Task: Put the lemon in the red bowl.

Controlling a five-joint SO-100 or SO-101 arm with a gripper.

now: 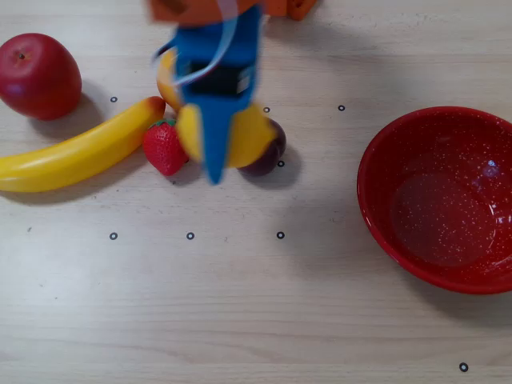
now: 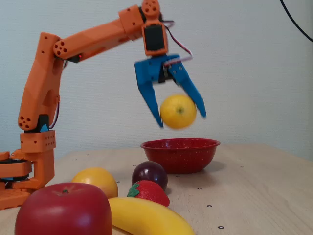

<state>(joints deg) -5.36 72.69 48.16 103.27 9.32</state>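
Observation:
My blue gripper (image 2: 180,117) is shut on the yellow lemon (image 2: 178,111) and holds it high in the air, above the table and straight above the red bowl (image 2: 180,154) in the fixed view. In the overhead view the lemon (image 1: 250,134) sits between the blue fingers, with the gripper (image 1: 214,164) over the dark plum, well left of the speckled red bowl (image 1: 382,184). The bowl holds nothing.
On the table lie a red apple (image 1: 38,75), a banana (image 1: 76,154), a strawberry (image 1: 164,147), a dark plum (image 1: 272,156) and an orange fruit (image 1: 166,77). The orange arm base (image 2: 27,166) stands at the left of the fixed view.

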